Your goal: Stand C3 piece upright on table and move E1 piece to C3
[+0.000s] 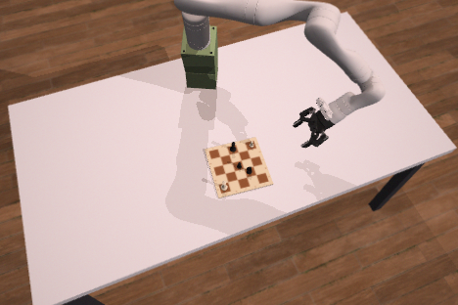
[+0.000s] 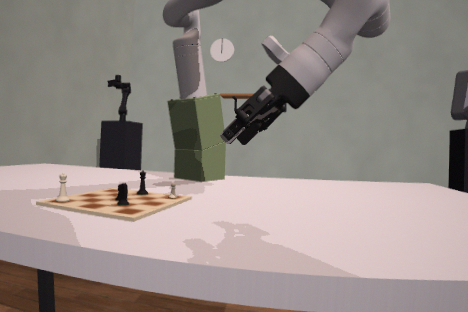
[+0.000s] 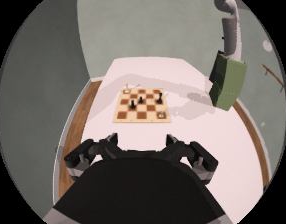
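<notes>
From above, the small brown-and-cream chessboard (image 1: 239, 168) lies on the white desk (image 1: 98, 156) toward its near long edge, about midway along. A black piece (image 1: 239, 165) sits near the board's centre, another black piece (image 1: 249, 170) just beside it, a taller black one (image 1: 233, 146) on the far edge row, and two white pieces (image 1: 251, 144) (image 1: 223, 186) at opposite corners. The black two-finger gripper (image 1: 309, 129) hangs off the board's right side, well apart from it, fingers spread wide with nothing between them.

From the side, the gripper (image 2: 234, 135) hovers high above the desk, tilted down, in front of the green block pedestal (image 2: 195, 132).

At the wrist, both fingers frame the distant board (image 3: 143, 106).
</notes>
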`<state>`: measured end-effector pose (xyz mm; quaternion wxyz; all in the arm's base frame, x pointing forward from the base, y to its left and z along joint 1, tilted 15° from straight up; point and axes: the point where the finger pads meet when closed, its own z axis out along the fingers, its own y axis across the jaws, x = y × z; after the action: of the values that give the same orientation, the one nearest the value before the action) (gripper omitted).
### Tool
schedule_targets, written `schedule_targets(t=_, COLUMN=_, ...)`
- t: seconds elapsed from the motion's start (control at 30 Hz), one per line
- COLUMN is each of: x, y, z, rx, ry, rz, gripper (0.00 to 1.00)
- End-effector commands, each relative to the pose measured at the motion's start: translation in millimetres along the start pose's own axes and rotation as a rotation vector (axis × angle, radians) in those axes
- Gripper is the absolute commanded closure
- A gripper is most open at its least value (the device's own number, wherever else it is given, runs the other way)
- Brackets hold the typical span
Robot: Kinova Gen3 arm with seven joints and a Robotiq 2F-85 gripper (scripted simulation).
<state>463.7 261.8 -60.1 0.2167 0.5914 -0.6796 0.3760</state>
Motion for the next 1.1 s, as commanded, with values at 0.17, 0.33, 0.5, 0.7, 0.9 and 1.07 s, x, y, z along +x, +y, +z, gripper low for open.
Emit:
schedule_targets(t=0.17, x=0.9, y=-1.9, z=1.0, rx=0.001, ry=-0.003, rz=-0.001, gripper=0.00)
schedule_targets(t=0.33, x=4.7, y=-9.7, z=7.6, rx=0.003, ry=-0.017, rz=-0.006, gripper=0.00)
schedule_targets(t=0.5, x=13.2, y=-25.0, z=21.3, rx=0.007, ry=-0.046, rz=-0.017, gripper=0.00)
schedule_targets(t=0.7, x=24.1, y=-41.4, z=37.7, rx=0.013, ry=-0.081, rz=-0.033, gripper=0.00)
schedule_targets(t=0.9, x=47.5, y=-67.0, z=69.2, rx=0.026, ry=-0.156, rz=-0.069, gripper=0.00)
schedule_targets(t=1.07, x=72.1, y=-82.4, z=98.0, rx=0.039, ry=-0.238, rz=-0.110, gripper=0.00)
